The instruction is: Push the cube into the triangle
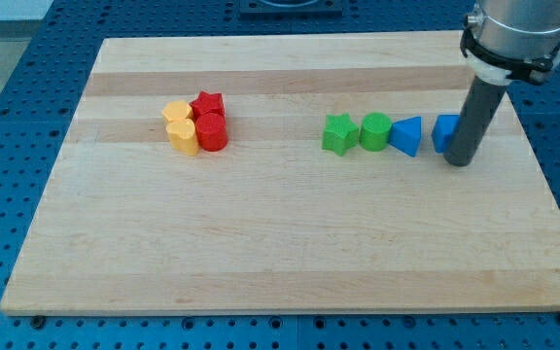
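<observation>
A blue cube (444, 133) sits at the view's right on the wooden board (280, 253), partly hidden behind my rod. A blue triangle (407, 135) lies just to its left, with a small gap between them. My tip (463, 161) rests on the board right beside the cube, at its right and lower side, seemingly touching it.
A green cylinder (375, 130) and a green star (338, 134) continue the row to the left of the triangle. At the view's left is a tight cluster: a red star (207, 104), a red cylinder (212, 133), a yellow block (176, 114) and a yellow heart (183, 136).
</observation>
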Available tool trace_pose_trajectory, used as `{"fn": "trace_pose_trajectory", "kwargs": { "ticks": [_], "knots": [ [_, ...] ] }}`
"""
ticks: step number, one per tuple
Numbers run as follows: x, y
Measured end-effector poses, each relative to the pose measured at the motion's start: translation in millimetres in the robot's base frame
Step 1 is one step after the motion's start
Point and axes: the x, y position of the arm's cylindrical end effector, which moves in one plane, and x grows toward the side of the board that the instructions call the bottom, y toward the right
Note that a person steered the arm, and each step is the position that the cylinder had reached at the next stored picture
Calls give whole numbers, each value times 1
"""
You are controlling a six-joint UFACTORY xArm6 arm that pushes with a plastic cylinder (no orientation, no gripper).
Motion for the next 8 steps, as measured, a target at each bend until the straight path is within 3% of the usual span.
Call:
{"fn": "trace_pose_trajectory", "kwargs": {
  "ticks": [2,8],
  "knots": [
    [-3,47],
    [-41,38]
  ]
}}
